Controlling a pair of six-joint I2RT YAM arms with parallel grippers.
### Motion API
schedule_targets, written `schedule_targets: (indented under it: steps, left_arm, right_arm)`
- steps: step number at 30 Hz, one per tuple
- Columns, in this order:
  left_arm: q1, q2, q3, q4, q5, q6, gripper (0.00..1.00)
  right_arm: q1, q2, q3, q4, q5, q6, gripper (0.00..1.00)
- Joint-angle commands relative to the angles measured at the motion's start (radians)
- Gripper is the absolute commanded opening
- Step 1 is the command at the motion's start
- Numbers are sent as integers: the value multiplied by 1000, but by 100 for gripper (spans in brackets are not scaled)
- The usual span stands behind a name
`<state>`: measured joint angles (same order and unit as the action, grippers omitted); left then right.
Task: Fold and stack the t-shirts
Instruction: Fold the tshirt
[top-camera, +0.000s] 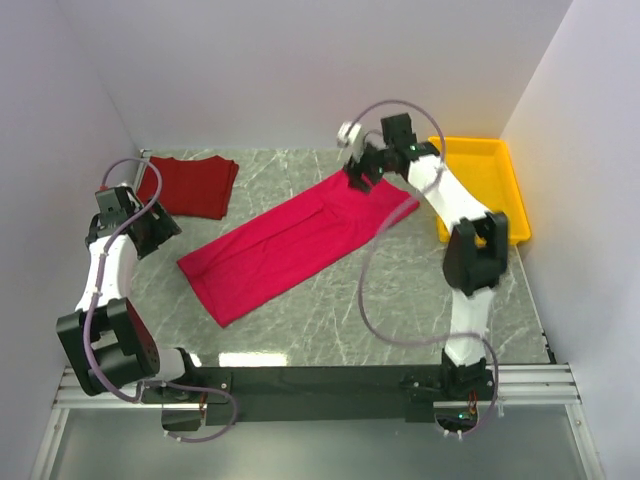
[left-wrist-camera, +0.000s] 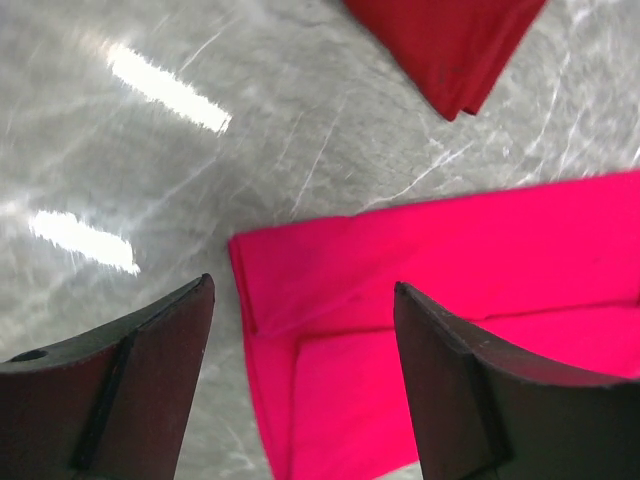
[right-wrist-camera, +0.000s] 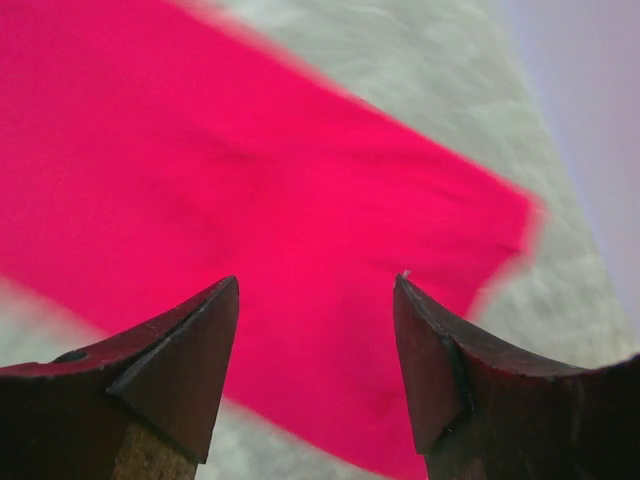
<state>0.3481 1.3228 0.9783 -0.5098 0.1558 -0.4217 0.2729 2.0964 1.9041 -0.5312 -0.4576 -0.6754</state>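
Now the crimson-pink t-shirt (top-camera: 300, 245) lies as a long folded strip slanting across the table (top-camera: 400, 310). My right gripper (right-wrist-camera: 315, 285) hangs over its far end, jaws wide apart, holding nothing. My left gripper (left-wrist-camera: 305, 290) hovers beside the strip's other end, also spread wide and empty. The folded brick red t-shirt (top-camera: 195, 185) rests at the far left, apart from both.

Left arm (top-camera: 105, 270) bent, right arm (top-camera: 450, 197) outstretched — jaws (both) apart.
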Motion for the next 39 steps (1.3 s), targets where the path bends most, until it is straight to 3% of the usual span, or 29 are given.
schedule_targets:
  steps: [1, 4, 8, 11, 18, 25, 39]
  left_arm:
    - [-6, 13, 46, 59, 80, 179, 77]
    - [-4, 7, 48, 62, 50, 251, 78]
    - [-1, -10, 74, 21, -13, 238, 78]
    - [15, -59, 102, -44, -85, 140, 78]
    - [58, -223, 106, -105, -76, -80, 79]
    - [61, -284, 183, -228, -228, -111, 78]
    - [61, -277, 201, -243, -203, -112, 78]
  right_arm:
    - [159, -257, -251, -347, -462, -538, 70]
    - [328, -378, -460, -363, -434, -644, 70]
    - [561, -435, -594, -172, -270, -515, 68]
    - [694, -415, -619, 64, -153, -371, 66]
    - [908, -221, -527, 267, 57, -239, 64]
    - [1002, -43, -378, 338, 233, -118, 59]
    - [1008, 100, -257, 323, 316, -44, 56]
